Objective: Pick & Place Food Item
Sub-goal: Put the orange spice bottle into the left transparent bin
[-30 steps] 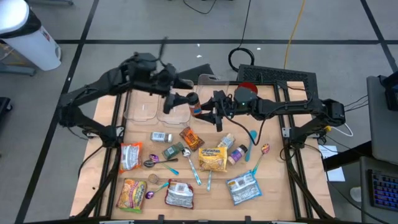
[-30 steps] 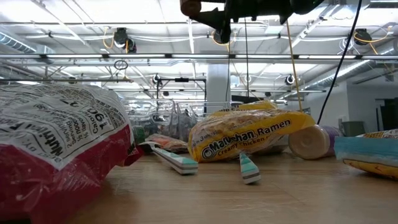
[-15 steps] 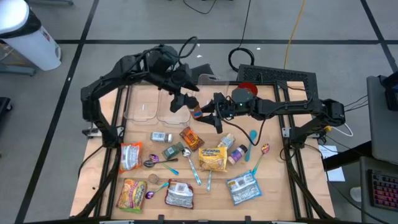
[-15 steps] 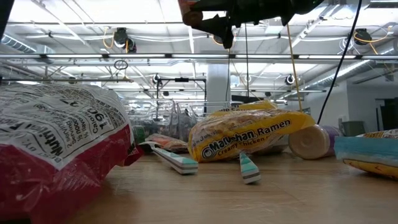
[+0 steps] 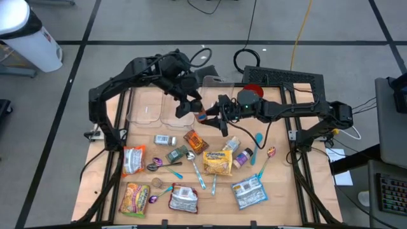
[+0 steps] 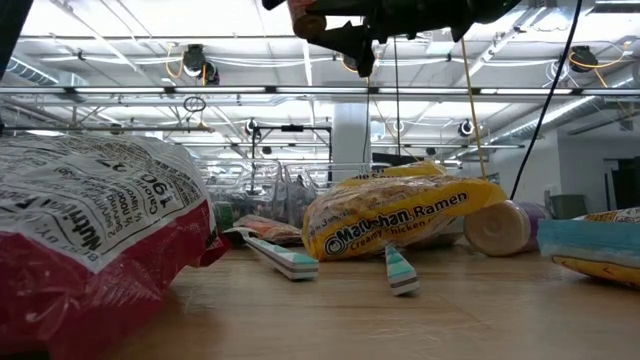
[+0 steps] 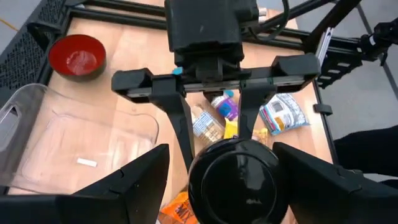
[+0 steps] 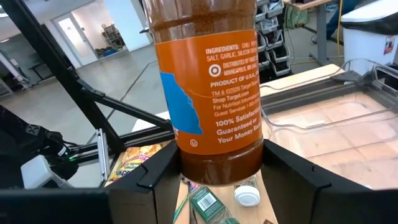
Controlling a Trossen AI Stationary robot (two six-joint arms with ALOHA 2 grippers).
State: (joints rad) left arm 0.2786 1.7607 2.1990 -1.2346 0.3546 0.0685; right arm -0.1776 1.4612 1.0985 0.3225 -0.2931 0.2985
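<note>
Above the middle of the bench (image 5: 108,184), the right pincer (image 5: 205,116) is closed round a brown spice jar (image 8: 208,87) with an orange label, holding it in the air; just beside it hangs the left pincer (image 5: 184,106), its fingers spread and holding nothing, over the clear trays (image 5: 147,109); below lie a ramen packet (image 6: 400,225), spoons (image 6: 285,260) and other packets.

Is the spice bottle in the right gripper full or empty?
Nearly full: brown seasoning fills the spice bottle held in the right gripper.
</note>
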